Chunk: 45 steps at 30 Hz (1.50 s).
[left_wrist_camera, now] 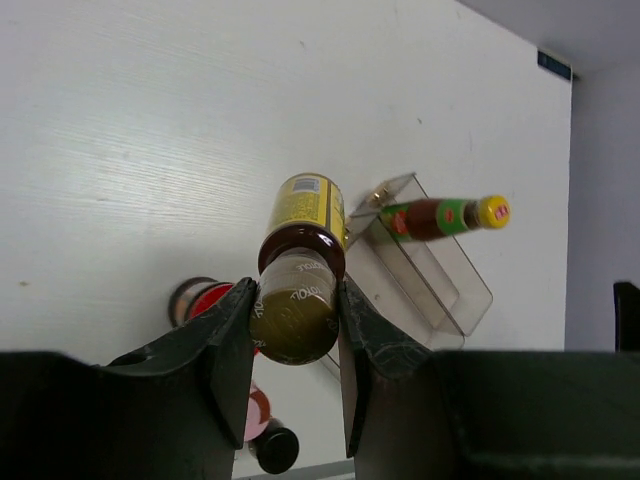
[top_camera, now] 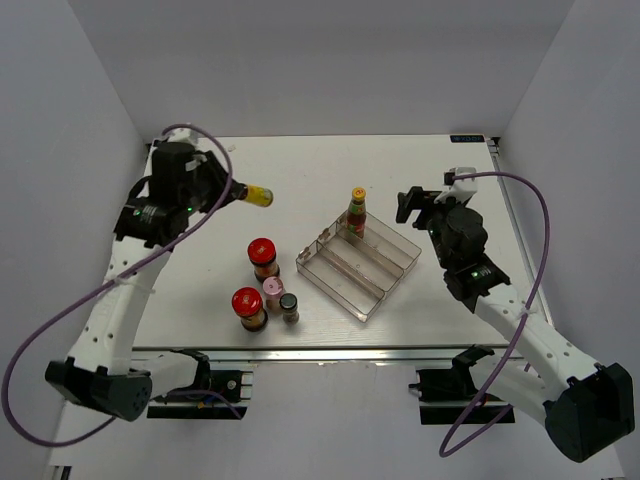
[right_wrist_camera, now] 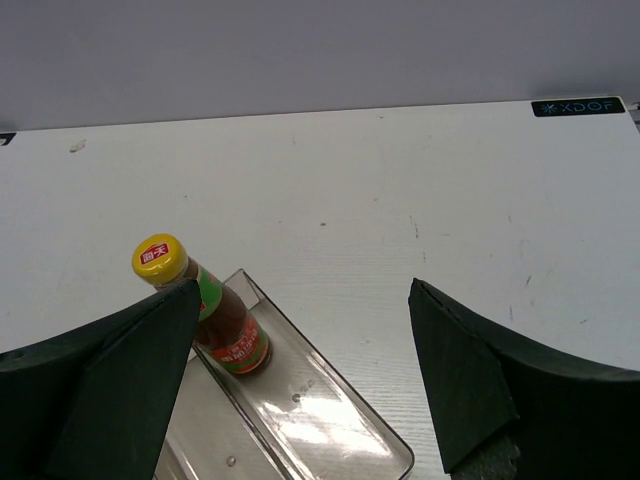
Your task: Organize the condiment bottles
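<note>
My left gripper (top_camera: 222, 190) is shut on the lid of a yellow-labelled jar and holds it on its side above the table's back left. In the left wrist view the jar (left_wrist_camera: 300, 250) points away between my fingers (left_wrist_camera: 230, 350). A yellow-capped bottle (top_camera: 357, 212) stands in the far corner of the clear stepped tray (top_camera: 345, 278). Two red-lidded jars (top_camera: 262, 255) (top_camera: 248, 307), the pink-capped shaker (top_camera: 274, 293) and the dark-capped spice jar (top_camera: 289, 305) stand left of the tray. My right gripper (top_camera: 410, 205) is open and empty, right of the tray; its view shows the standing bottle (right_wrist_camera: 215, 320).
The tray's long side runs diagonally across the table's middle; its far step shows in the right wrist view (right_wrist_camera: 330, 420) and in the left wrist view (left_wrist_camera: 455, 290). White walls close in the table on three sides. The table's front edge (top_camera: 320, 347) lies just below the jars.
</note>
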Motion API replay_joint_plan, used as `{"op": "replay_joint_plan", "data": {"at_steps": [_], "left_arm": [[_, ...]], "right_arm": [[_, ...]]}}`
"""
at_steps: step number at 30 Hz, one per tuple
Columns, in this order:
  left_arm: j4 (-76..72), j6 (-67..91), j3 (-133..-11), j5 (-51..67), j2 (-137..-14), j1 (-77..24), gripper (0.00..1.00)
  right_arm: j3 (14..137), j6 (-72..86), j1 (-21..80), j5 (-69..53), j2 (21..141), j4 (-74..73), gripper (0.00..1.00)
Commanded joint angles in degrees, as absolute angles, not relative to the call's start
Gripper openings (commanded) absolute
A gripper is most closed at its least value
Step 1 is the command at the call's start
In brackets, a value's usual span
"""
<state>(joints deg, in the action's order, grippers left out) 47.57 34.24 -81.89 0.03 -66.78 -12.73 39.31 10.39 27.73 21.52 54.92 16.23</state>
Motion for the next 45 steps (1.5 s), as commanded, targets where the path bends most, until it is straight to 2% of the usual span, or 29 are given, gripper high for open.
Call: {"op": "replay_joint_plan", "data": {"at_steps": [1, 4, 8, 11, 14, 17, 22, 28, 34, 45], "left_arm": [[42.5, 34.4, -87.4, -4.9, -69.7, -21.2, 0.0], [41.7, 33.7, -89.5, -7.2, -73.3, -27.5, 0.0], [42.7, 32.9, -92.8, -15.7, -76.1, -33.1, 0.0], [42.8, 29.4, -95.3, -14.3, -79.6, -37.6, 0.0], [47.5, 24.7, -100.9, -18.4, -85.9, -44.1, 0.0], [46.3, 17.0, -102.4, -14.2, -89.4, -48.9, 0.0], [47.6, 9.6, -108.8, -14.8, -95.7, -55.2, 0.0], [50.4, 4.1, -120.6, -11.5, -105.5, -56.0, 0.0], [45.5, 0.2, -121.9, -8.4, -109.5, -56.0, 0.0], [44.4, -2.7, -129.3, -7.1, -120.7, -54.8, 0.0]], "right_arm": [[40.3, 11.4, 27.1, 23.8, 53.5, 16.0, 0.89], [40.6, 12.0, 26.5, 24.8, 52.9, 15.0, 0.89], [40.3, 12.0, 25.5, 26.1, 51.6, 13.6, 0.89], [39.6, 12.1, 24.6, 26.7, 51.0, 13.3, 0.89], [39.6, 12.3, 23.4, 27.2, 50.5, 11.3, 0.89], [38.9, 12.2, 22.2, 27.3, 49.8, 10.4, 0.89], [38.8, 12.1, 20.6, 26.9, 49.0, 7.3, 0.89], [38.5, 16.1, 18.6, 32.4, 45.4, 1.0, 0.89], [36.7, 18.3, 18.4, 35.9, 39.2, -2.9, 0.89], [35.9, 18.1, 18.3, 36.7, 35.2, -5.9, 0.89]]}}
